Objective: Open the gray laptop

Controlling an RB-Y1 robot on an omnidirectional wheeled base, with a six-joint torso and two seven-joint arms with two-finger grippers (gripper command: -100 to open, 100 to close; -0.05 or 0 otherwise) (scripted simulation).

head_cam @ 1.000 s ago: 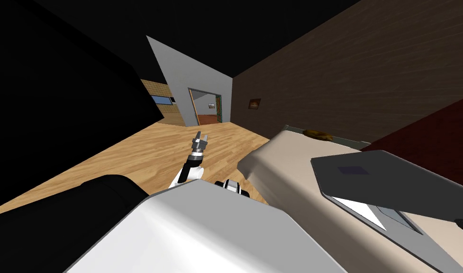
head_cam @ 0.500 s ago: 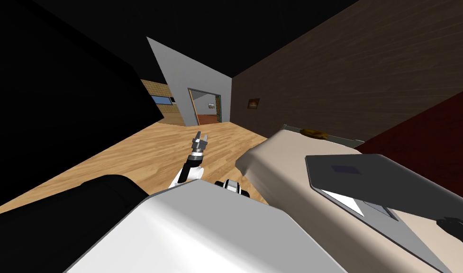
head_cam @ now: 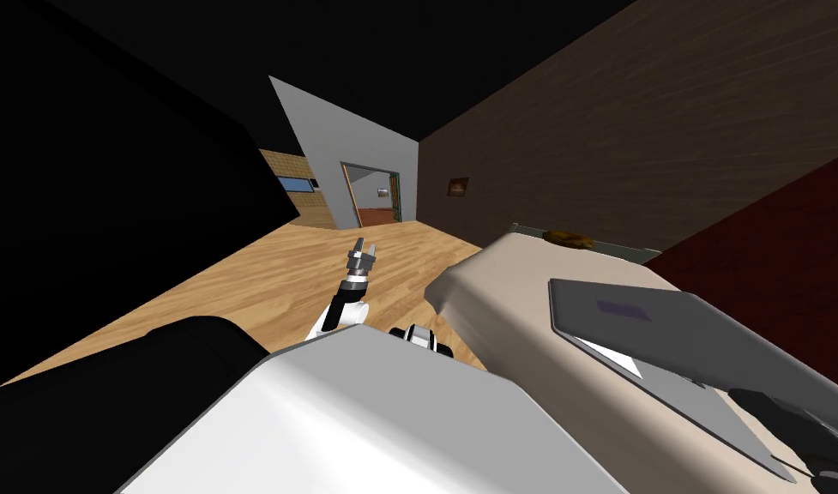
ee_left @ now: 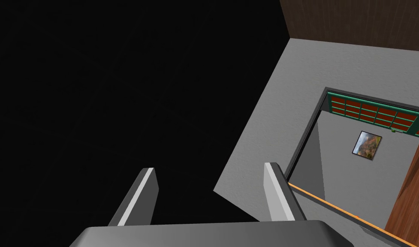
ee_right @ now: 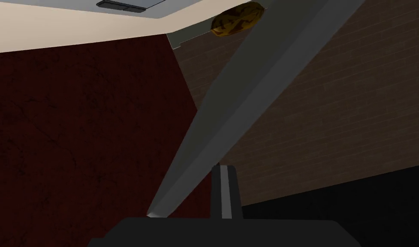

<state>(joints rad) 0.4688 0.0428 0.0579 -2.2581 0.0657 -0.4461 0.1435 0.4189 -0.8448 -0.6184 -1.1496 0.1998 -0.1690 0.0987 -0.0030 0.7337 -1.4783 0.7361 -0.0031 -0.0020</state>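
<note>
My right gripper [head_cam: 756, 403] seems shut on nothing, against the thin flat gray laptop [head_cam: 657, 330] at its part-raised lid edge, which runs slantwise across its view; left gripper [ee_left: 210, 168] spread, well apart.

Grey laptop [head_cam: 657, 330], beige surface [head_cam: 511, 300], wood-grain floor [head_cam: 262, 283], dark brown brick-patterned wall [head_cam: 623, 146]

The laptop [head_cam: 648, 326] is lying on the bed [head_cam: 503, 300], to my right; a lump [head_cam: 569, 237] is sitting beyond it (at the far end, by the wall [head_cam: 623, 154]), the floor [head_cam: 262, 283] stretching leftward.
</note>
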